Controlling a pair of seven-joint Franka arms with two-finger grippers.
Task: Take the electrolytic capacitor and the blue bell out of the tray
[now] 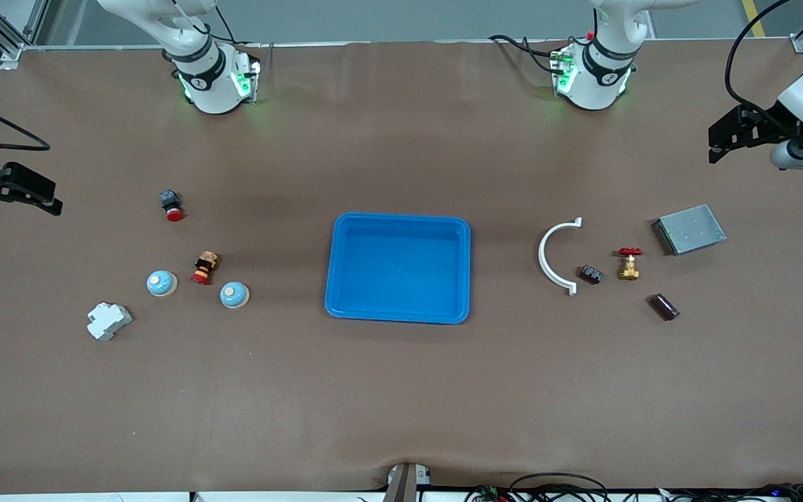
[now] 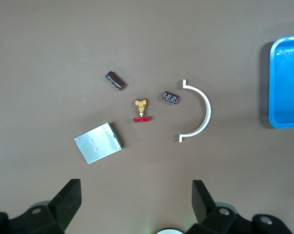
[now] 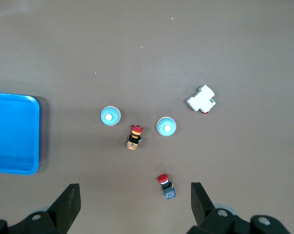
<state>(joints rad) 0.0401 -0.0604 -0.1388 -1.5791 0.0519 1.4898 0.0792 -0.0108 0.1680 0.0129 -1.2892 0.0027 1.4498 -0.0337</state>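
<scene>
Well apart from both arms' spread fingers [image 2: 68, 202] [image 3: 71, 202]: capacitor [image 1: 663, 307], two bells [image 1: 234, 295].

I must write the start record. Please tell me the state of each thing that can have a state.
blue tray: empty, on the table.
capacitor: lying on its side, untouched.
two bells: upright, untouched.
brass valve: lying flat.
left gripper: open, holds nothing, waiting at the left arm's end of the table.
right gripper: open, holds nothing, waiting at the right arm's end of the table.
</scene>
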